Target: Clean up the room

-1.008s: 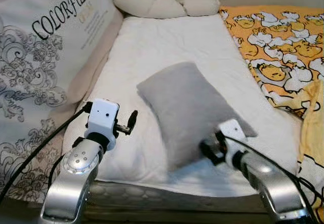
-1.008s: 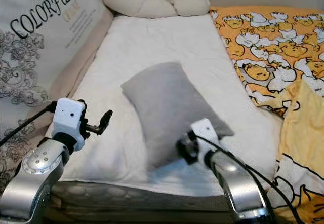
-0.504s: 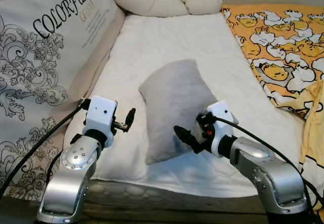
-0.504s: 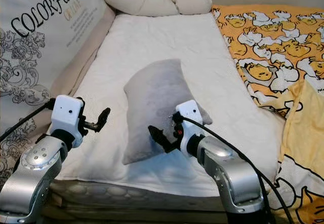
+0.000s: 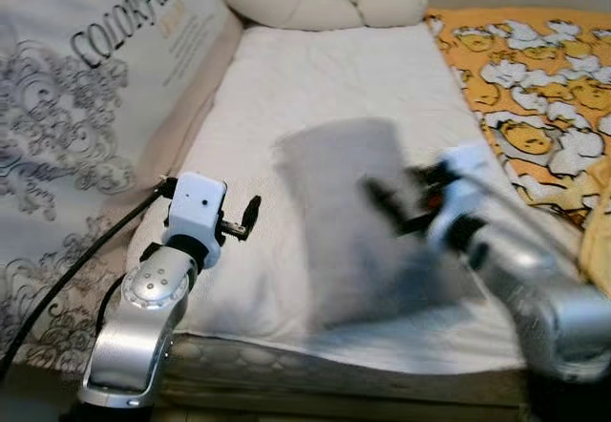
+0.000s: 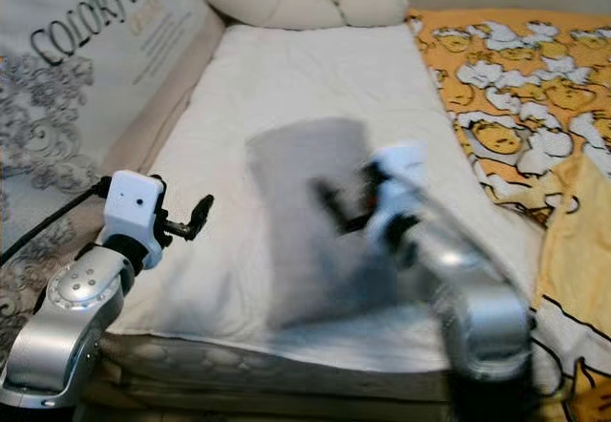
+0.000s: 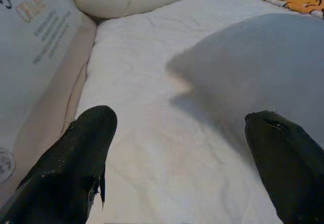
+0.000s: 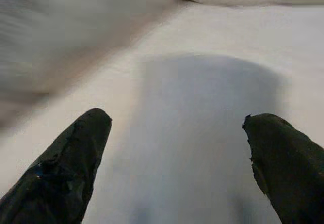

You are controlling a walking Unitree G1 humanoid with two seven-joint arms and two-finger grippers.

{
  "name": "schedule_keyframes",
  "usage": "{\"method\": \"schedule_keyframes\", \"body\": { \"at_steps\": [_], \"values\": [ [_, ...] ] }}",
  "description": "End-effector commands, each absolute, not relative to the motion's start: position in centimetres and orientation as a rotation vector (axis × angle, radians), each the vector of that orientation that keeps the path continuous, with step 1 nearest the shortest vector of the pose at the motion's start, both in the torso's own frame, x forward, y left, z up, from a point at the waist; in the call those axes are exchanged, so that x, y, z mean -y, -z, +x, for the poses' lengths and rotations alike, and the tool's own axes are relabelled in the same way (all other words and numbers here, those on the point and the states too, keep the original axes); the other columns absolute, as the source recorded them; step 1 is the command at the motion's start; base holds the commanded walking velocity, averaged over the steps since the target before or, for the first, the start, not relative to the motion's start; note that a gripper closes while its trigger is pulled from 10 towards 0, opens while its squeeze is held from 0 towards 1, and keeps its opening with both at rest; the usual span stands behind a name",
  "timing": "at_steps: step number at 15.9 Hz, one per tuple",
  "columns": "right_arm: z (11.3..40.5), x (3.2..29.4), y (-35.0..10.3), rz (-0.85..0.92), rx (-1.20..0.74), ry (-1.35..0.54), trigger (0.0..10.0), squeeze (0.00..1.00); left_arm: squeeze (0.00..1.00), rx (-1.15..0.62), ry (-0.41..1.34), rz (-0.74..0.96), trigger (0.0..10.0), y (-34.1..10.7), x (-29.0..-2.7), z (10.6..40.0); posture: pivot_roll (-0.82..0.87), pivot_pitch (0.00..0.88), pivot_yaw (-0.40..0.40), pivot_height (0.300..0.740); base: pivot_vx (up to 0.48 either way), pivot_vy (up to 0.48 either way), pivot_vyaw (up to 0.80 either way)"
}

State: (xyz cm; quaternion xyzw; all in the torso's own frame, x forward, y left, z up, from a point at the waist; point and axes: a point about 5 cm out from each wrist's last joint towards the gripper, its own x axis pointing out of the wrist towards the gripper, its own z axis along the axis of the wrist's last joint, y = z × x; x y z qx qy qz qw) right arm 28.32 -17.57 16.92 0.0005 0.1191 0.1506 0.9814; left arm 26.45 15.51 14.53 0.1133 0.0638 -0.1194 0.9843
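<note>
The right claw (image 5: 387, 202) had swung clear of the grey pillow (image 5: 368, 221), and it was a quick move, because arm and pillow both smeared into blur in the head views. Half a second before, its black fingers were poked in at the pillow's near edge; a second before, they were on top of that edge. Now the claw rode above the cushion, its fingers (image 8: 66, 168) spread wide with nothing between them, the grey fabric lying underneath in the right wrist view. The pillow had shifted too: from a slanted sprawl it now sat squarer, roughly mid-mattress on the white bed cover (image 5: 315, 78), well short of the twisted cream bolster (image 5: 315, 4) at the head of the bed. The left claw (image 5: 250, 217) stayed parked over the cover just left of the pillow, fingers (image 7: 71, 158) also parted, holding nothing. The yellow duck-print blanket (image 5: 535, 78) lay along the right side. Reading it as a judgement: the pillow looked released, nudged rather than carried, so the tidying seemed early yet.
</note>
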Motion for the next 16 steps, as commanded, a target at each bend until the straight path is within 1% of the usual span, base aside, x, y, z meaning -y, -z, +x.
{"method": "schedule_keyframes", "body": {
  "at_steps": [1,2,3,4,5,6,9,12,14,16],
  "values": [
    [28.9,20.4,-16.3,-0.042,-0.251,-0.15,10.0,0.0,0.0,-0.135,0.235,0.243,10.0,-14.3,-15.6,26.4,0.05,0.0,0.035,0.74,0.0,0.0,0.0],
    [29.4,23.2,-15.3,-0.128,-0.288,-0.025,10.0,0.0,0.0,-0.136,0.238,0.245,10.0,-14.3,-15.6,26.4,0.05,0.0,0.034,0.74,0.0,0.0,0.0],
    [29.5,25.5,-14.5,-0.202,-0.317,0.056,10.0,0.0,0.0,-0.138,0.24,0.249,10.0,-14.3,-15.6,26.3,0.06,0.0,0.034,0.74,0.0,0.0,0.0],
    [29.4,26.8,-13.9,-0.246,-0.344,0.097,10.0,0.0,0.0,-0.14,0.239,0.251,10.0,-14.3,-15.7,26.2,0.06,0.0,0.034,0.74,0.0,0.0,0.0],
    [29.3,27.5,-13.5,-0.269,-0.36,0.112,10.0,0.0,0.0,-0.141,0.239,0.252,10.0,-14.2,-15.7,26.2,0.06,0.0,0.035,0.74,0.0,0.0,0.0],
    [29.0,28.6,-12.4,-0.33,-0.392,0.13,10.0,0.0,0.0,-0.146,0.238,0.257,10.0,-14.1,-15.8,26.1,0.07,0.0,0.032,0.74,0.0,0.0,0.0],
    [28.3,28.2,-10.1,-0.342,-0.44,0.099,10.0,0.0,0.0,-0.15,0.241,0.264,10.0,-14.1,-15.7,26.0,0.07,0.0,0.031,0.74,0.0,0.0,0.0],
    [27.9,28.1,-9.5,-0.378,-0.434,0.098,10.0,0.0,0.0,-0.151,0.246,0.266,10.0,-14.0,-15.7,26.0,0.07,0.0,0.034,0.74,0.0,0.0,0.0],
    [27.4,28.2,-9.3,-0.342,-0.424,0.065,10.0,0.0,0.0,-0.153,0.259,0.272,10.0,-13.9,-15.6,26.0,0.06,0.0,0.038,0.74,0.0,0.0,0.0],
    [27.4,27.3,-8.9,-0.309,-0.435,0.006,10.0,0.0,0.0,-0.152,0.266,0.275,10.0,-13.9,-15.4,26.1,0.06,0.0,0.037,0.74,0.0,0.0,0.0]
  ]
}}
